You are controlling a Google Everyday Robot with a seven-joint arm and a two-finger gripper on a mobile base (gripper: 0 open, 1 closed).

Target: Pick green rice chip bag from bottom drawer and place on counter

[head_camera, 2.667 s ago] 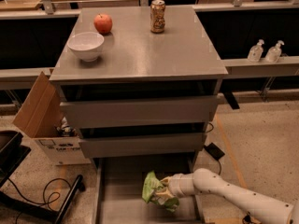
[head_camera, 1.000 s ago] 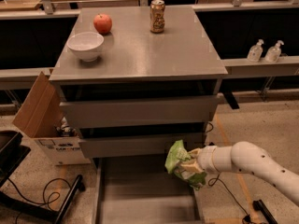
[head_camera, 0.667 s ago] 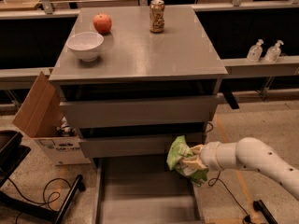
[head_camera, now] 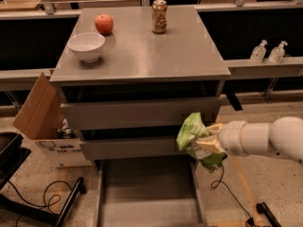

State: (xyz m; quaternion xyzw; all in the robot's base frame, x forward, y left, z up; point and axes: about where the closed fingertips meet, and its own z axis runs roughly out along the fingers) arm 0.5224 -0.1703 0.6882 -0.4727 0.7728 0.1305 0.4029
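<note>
The robot's cream two-finger gripper [head_camera: 206,143] pinches a crumpled light-green foil snack bag [head_camera: 191,126] with white patches, which bulges above and below the fingers, held in the air before the flat grey drawer fronts [head_camera: 137,113]. Below the fingers lies the open, shallow grey metal bottom drawer [head_camera: 142,193] — well above them, the broad grey metal counter [head_camera: 142,51] bears a white bowl [head_camera: 86,45].

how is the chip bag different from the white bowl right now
The green rice chip bag is crumpled and light green; the white bowl is smooth and round. The bag is held in the claw, above the right side of the open bottom drawer; the bowl rests on the counter. The bag looks larger than the bowl.
</note>
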